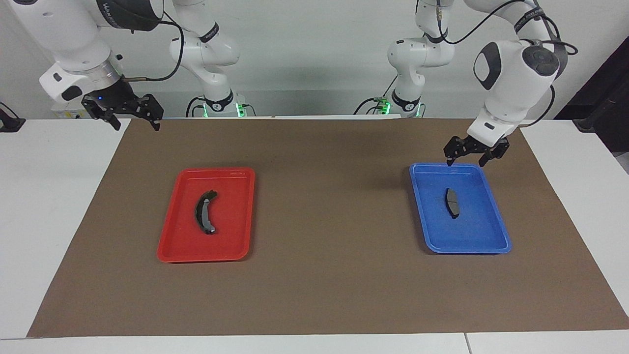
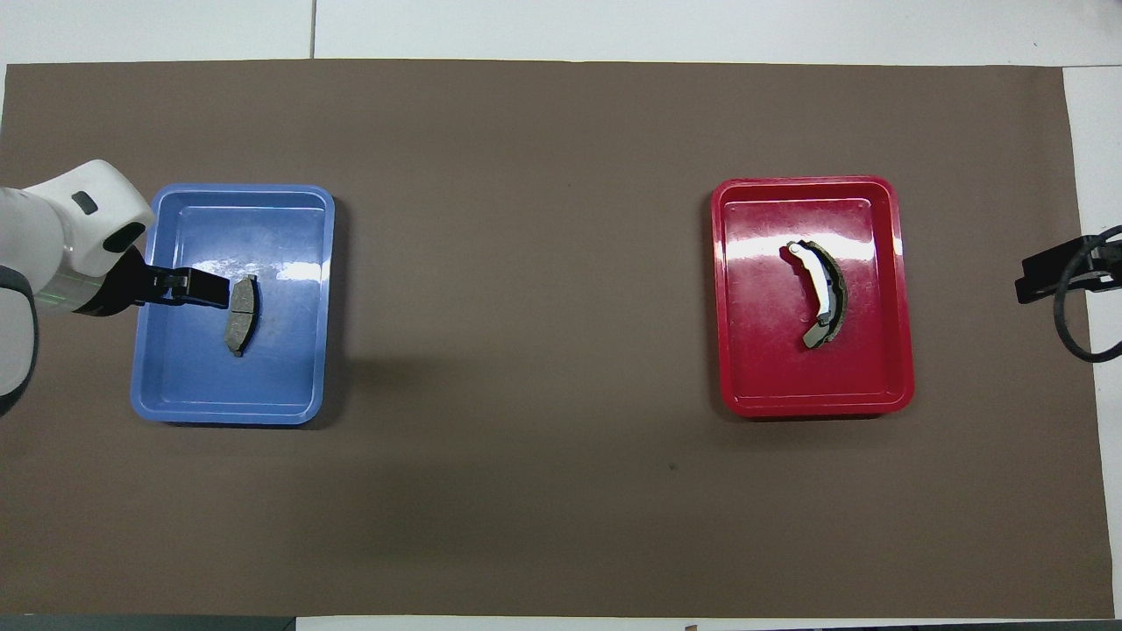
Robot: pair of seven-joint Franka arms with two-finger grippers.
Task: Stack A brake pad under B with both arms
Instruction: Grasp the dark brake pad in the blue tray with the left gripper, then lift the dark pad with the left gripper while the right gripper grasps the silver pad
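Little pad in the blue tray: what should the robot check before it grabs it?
1. Short pad lies free in the blue tray: ok.
2. Left gripper open, holding nothing: ok.
3. Left gripper right above the pad: nearly ok, it is still high over the tray's middle.
4. Curved pad lies in the red tray: ok.
5. Right gripper waits open at its own end: ok.

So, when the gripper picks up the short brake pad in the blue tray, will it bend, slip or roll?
A brake pad looks like a solid slab, so probably stiff. It lies flat in the blue tray, so rolling seems unlikely. Its tapered ends and the tray's glossy floor suggest it may slide if nudged.
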